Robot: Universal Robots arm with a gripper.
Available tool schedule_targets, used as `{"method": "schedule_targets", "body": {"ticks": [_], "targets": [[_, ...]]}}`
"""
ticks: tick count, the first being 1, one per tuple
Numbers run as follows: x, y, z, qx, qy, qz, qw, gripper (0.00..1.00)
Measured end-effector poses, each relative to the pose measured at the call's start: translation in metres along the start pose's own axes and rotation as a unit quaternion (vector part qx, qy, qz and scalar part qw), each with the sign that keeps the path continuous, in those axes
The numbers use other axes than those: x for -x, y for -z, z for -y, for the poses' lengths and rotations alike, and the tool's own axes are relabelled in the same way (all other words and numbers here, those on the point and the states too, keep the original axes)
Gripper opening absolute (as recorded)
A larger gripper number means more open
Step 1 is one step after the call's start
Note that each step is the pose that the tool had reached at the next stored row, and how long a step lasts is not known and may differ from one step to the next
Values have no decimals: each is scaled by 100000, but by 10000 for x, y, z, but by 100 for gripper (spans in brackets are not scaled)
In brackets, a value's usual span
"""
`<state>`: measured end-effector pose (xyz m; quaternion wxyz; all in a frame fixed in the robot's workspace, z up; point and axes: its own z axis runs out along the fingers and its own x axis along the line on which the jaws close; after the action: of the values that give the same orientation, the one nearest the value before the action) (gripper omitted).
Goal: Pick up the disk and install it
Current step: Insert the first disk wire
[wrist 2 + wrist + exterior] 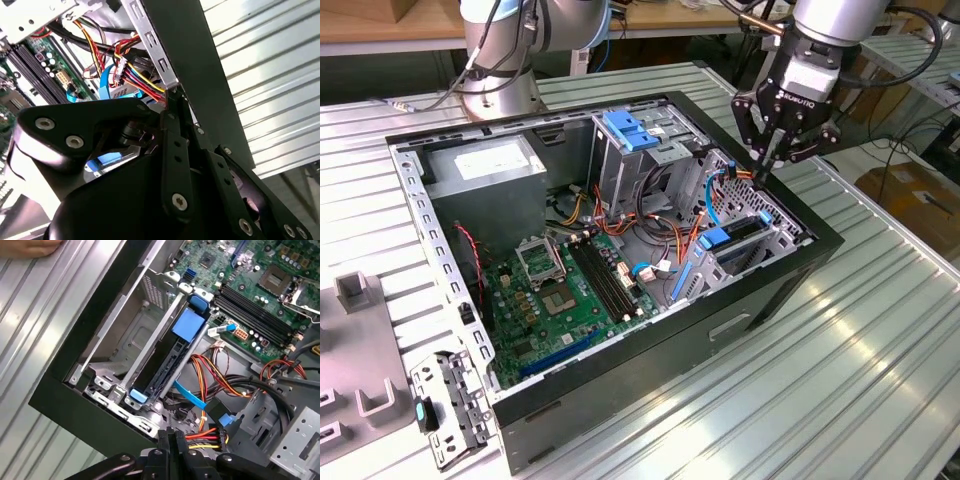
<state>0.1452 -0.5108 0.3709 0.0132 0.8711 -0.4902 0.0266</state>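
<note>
The disk (738,238) stands on edge in the metal bay at the corner of the open computer case (650,350), on the exterior view's right, blue rail tabs at both ends. In the first wrist view the disk (167,360) shows as a dark slab between silver bay walls, with a blue tab over its end. My gripper (770,163) hangs above the case's far right corner, a little behind and above the disk, its fingertips among the cables. Its fingers (172,440) are nearly closed, with a cable between them. In the second wrist view the gripper (172,102) points at a bundle of coloured cables (135,75).
Inside the case lie a green motherboard (570,290), a grey power supply box (485,165) and a metal drive cage with a blue latch (630,130). Loose orange and blue cables (220,385) run beside the bay. Grey fixtures (360,290) sit on the exterior view's left. A hand (30,246) rests on the table.
</note>
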Motion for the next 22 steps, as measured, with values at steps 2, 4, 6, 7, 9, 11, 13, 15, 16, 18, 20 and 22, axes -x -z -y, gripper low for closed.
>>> {"method": "schedule_targets", "body": {"ticks": [2,4,6,7,9,11,13,15,16,18,20,22], "targets": [[0,-1,0,126,-2057,-9,99979,16],[0,-3,0,212,-3591,-9,99935,16],[0,-3,0,299,-5028,-16,99873,16],[0,-3,0,335,-5636,-18,99840,16],[0,-4,0,413,-7013,-20,99753,16],[1,-6,-1,468,-7989,-20,99679,16],[17,-6,-26,489,-8261,-16,99657,16],[43,-5,-70,498,-8437,-21,99642,16],[46,-7,-76,505,-8580,-20,99630,16],[48,-14,-77,645,-10872,-35,99405,16],[48,-19,-77,762,-12885,-37,99163,16],[48,-23,-77,871,-14729,-45,98905,16]]}}
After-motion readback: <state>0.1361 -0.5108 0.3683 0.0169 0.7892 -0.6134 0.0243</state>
